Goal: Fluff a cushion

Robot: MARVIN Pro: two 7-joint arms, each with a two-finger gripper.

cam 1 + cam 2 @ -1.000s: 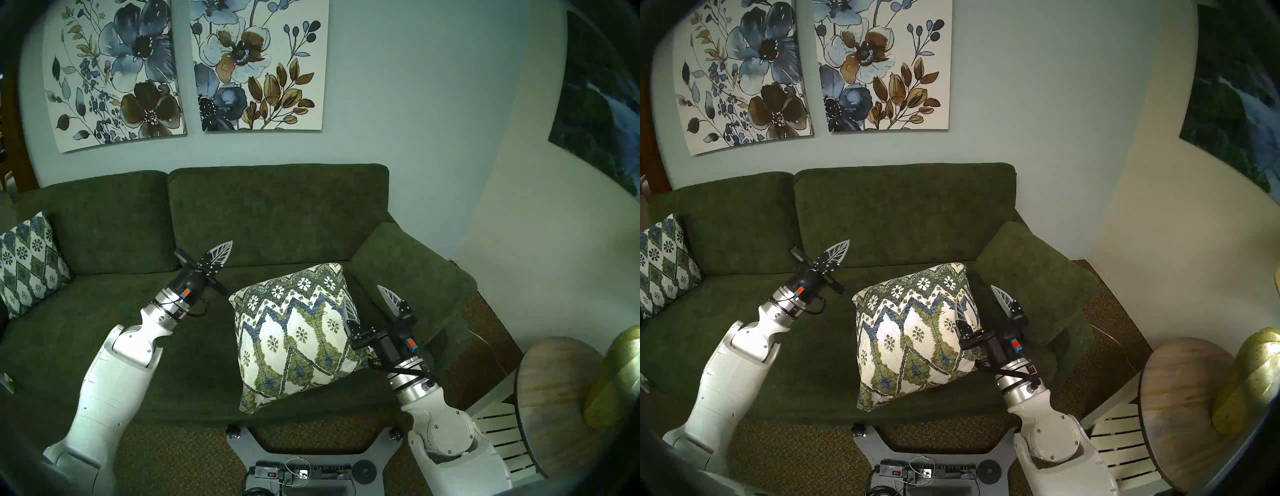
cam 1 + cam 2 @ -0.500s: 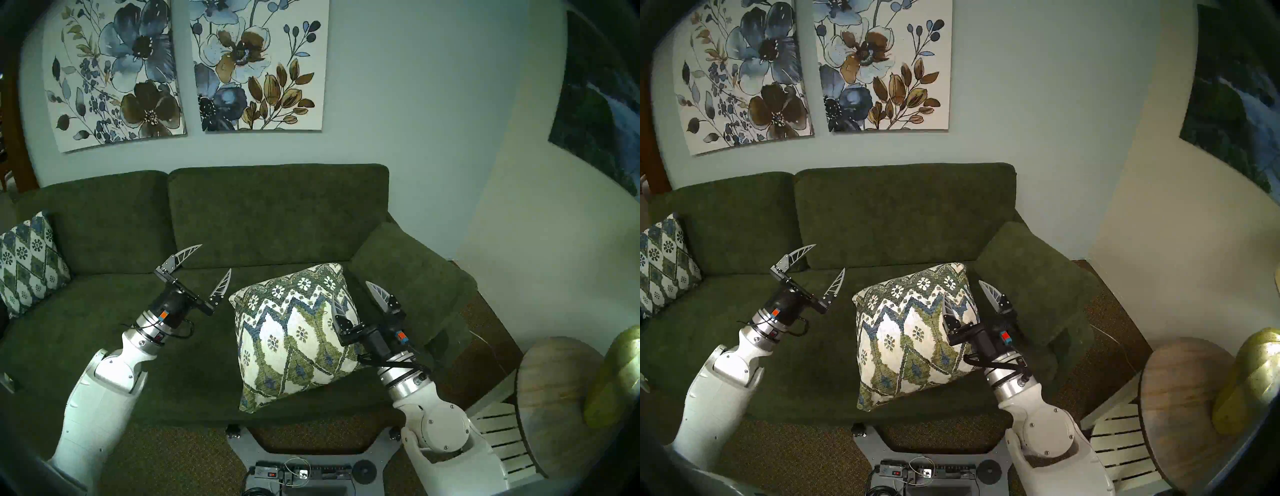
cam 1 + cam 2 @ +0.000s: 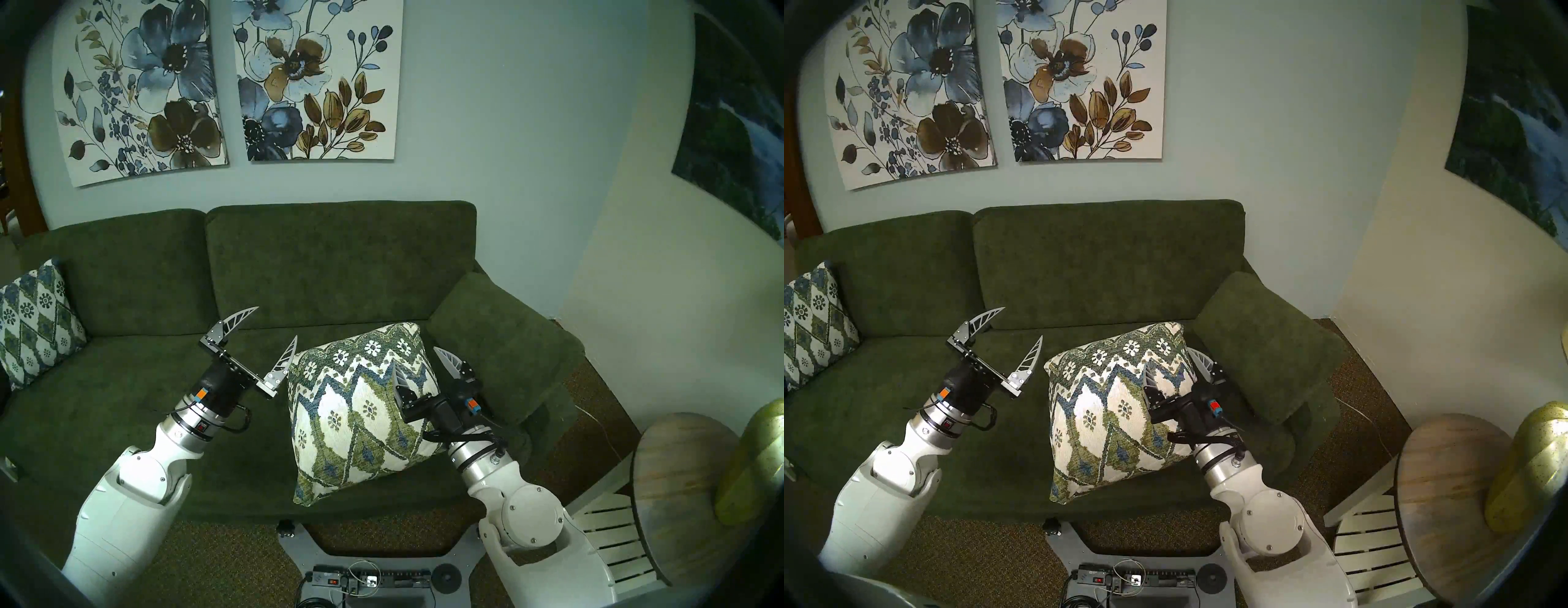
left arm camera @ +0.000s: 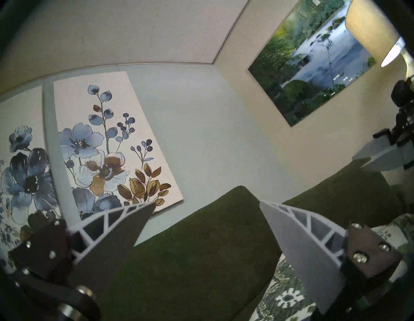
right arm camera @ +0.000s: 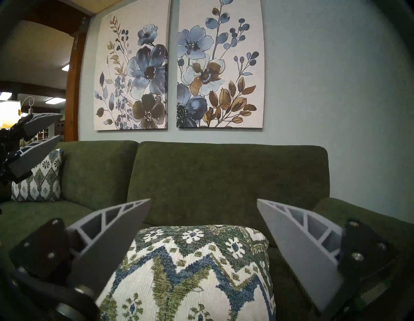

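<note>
The cushion [image 3: 360,407], white with olive-green and blue zigzags and rosettes, stands tilted on the green sofa seat, leaning towards the right armrest; it also shows in the other head view [image 3: 1119,407]. My right gripper [image 3: 415,356] is open and straddles the cushion's upper right edge, one finger in front, one out to the right. In the right wrist view the cushion [image 5: 190,269] lies between my open fingers [image 5: 203,199]. My left gripper [image 3: 275,322] is open and empty, its near finger right beside the cushion's upper left corner. The left wrist view [image 4: 207,202] shows the cushion [image 4: 289,298] behind the right finger.
A second, darker patterned cushion [image 3: 36,327] leans at the sofa's far left. The sofa's right armrest [image 3: 500,339] is just right of my right gripper. A round wooden side table [image 3: 687,488] with a yellow object [image 3: 759,458] and a white slatted chair [image 3: 606,535] stand at the right.
My left gripper has opened, turned, and moved back towards me. My right gripper has moved left onto the cushion's right edge. The cushion has stayed put.
</note>
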